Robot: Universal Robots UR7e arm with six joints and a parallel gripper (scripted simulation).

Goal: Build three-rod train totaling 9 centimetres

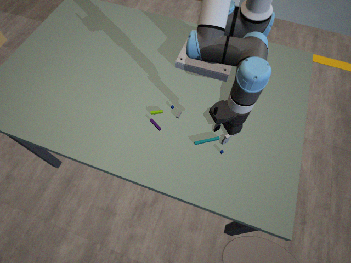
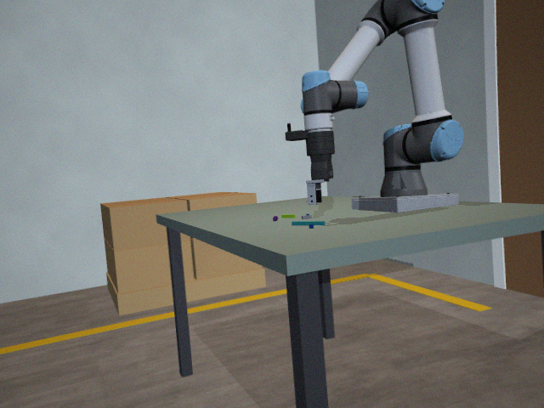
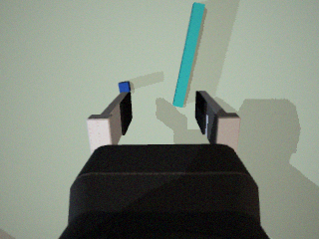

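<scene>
Meanwhile, mid-frame right in top view, w/ no train begun, gripper [image 1: 221,132] hangs wide open, holding nothing, near turquoise rod [image 1: 207,140] & blue rod [image 1: 221,151]; next move probably: descend on blue.

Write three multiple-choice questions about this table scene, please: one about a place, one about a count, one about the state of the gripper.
1. Where does the purple rod lie?
A. just below the lime rod in the top view
B. beside the arm's base
C. under the gripper

2. How many blue cubes are on the table?
A. one
B. two
C. four

3. How is the gripper?
A. shut on the turquoise rod
B. shut on nothing
C. open, holding nothing

Answers:
1. A, the two rods lie close together, left of the gripper.
2. B, one near the grey rod, one near the turquoise rod.
3. C, nothing is held between the spread fingers.
</scene>
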